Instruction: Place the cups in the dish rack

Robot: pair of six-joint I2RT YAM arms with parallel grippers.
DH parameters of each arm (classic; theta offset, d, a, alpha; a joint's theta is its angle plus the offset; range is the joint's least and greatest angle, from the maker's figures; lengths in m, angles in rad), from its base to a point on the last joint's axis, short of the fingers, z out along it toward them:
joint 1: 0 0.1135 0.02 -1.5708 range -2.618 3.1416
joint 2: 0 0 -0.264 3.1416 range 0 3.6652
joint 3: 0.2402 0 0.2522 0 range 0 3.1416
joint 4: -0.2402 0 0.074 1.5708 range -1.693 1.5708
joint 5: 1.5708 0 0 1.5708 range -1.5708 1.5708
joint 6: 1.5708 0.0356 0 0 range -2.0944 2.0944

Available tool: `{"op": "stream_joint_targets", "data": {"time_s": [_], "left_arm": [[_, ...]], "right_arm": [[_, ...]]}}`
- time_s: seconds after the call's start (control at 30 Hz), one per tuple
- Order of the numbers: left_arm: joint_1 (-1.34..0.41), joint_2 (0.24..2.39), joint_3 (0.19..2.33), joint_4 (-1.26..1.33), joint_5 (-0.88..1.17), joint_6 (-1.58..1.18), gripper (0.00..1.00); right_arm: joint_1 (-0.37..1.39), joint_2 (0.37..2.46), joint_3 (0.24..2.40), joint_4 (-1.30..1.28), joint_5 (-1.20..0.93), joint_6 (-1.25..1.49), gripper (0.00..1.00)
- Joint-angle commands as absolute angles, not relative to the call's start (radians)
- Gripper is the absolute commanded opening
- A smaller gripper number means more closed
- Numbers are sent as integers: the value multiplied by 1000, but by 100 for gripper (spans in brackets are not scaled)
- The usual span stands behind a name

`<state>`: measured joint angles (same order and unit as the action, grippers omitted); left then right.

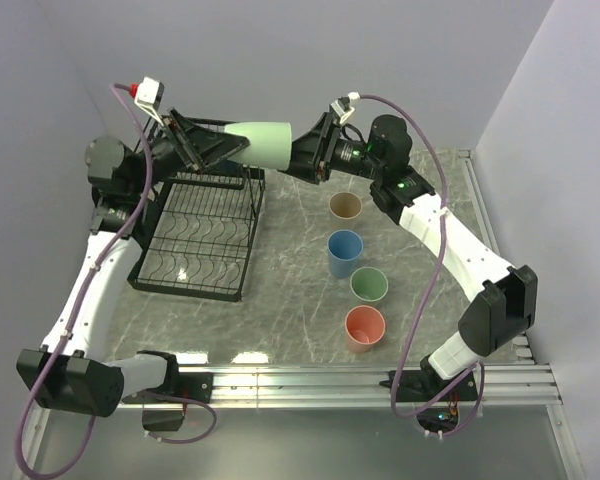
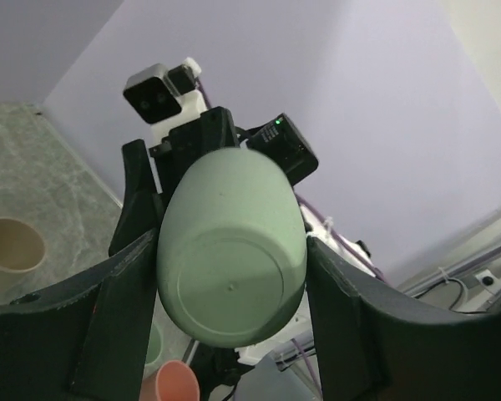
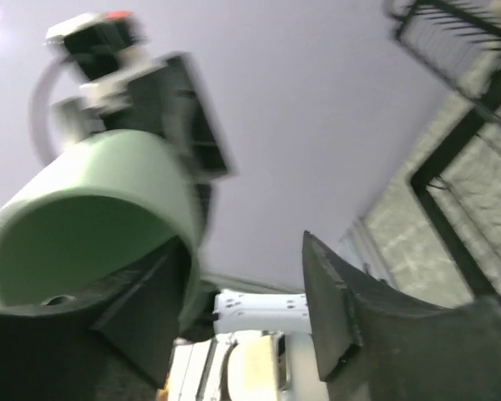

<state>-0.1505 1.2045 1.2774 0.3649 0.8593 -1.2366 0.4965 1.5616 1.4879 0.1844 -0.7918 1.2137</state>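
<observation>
With the right wrist view blurred and the dish rack (image 1: 195,235) partly hidden by an arm, the left gripper (image 2: 230,251) clamped a sideways pale green cup (image 1: 263,142) in the air by the rack's far end, while the right gripper (image 3: 244,251) sat at the cup's rim with its jaws apart.

The left gripper (image 2: 231,251) and the right gripper (image 3: 244,242) meet above the far end of the rack (image 1: 195,240), with a pale green cup (image 1: 265,143) lying sideways between them, so that end is barred from above. The rack's near half lies open from above. A bare strip of table (image 1: 290,280) separates the rack from a close row: beige cup (image 1: 346,206), blue cup (image 1: 344,252), darker green cup (image 1: 369,285), salmon cup (image 1: 365,327). The right arm (image 1: 460,250) spans the table beyond them.
</observation>
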Motion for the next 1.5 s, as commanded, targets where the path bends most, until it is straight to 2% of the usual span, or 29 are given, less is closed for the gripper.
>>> {"op": "stream_joint_targets", "data": {"time_s": [0.0,0.07,0.13,0.17,0.23,0.37,0.57,0.77,0.9,1.07,1.47], "left_arm": [[-71,1215,1423,215,862,-1103,46],[-17,1264,1550,4,845,-987,38],[24,1295,1680,-156,726,-852,33],[25,1330,1719,-272,669,-821,27],[29,1389,1805,-342,559,-758,20],[37,1485,1934,-535,295,-654,0],[46,1598,2068,-644,29,-491,0],[57,1677,2103,-692,-72,-453,0],[60,1677,2034,-696,-130,-428,0],[60,1689,1974,-658,-103,-408,0],[61,1818,2019,-693,-123,-367,3]], "right_arm": [[456,1508,1555,-191,-665,1022,64],[425,1477,1572,-433,-519,918,65],[367,1450,1551,-529,-465,862,65],[345,1422,1510,-590,-434,848,65],[298,1391,1433,-624,-431,813,64],[270,1309,1329,-695,-411,756,63],[268,1200,1187,-702,-416,738,62],[267,1196,1196,-759,-400,683,61],[268,1210,1213,-769,-410,663,59],[268,1232,1210,-758,-429,660,58],[267,1262,1220,-776,-394,657,56]]}}
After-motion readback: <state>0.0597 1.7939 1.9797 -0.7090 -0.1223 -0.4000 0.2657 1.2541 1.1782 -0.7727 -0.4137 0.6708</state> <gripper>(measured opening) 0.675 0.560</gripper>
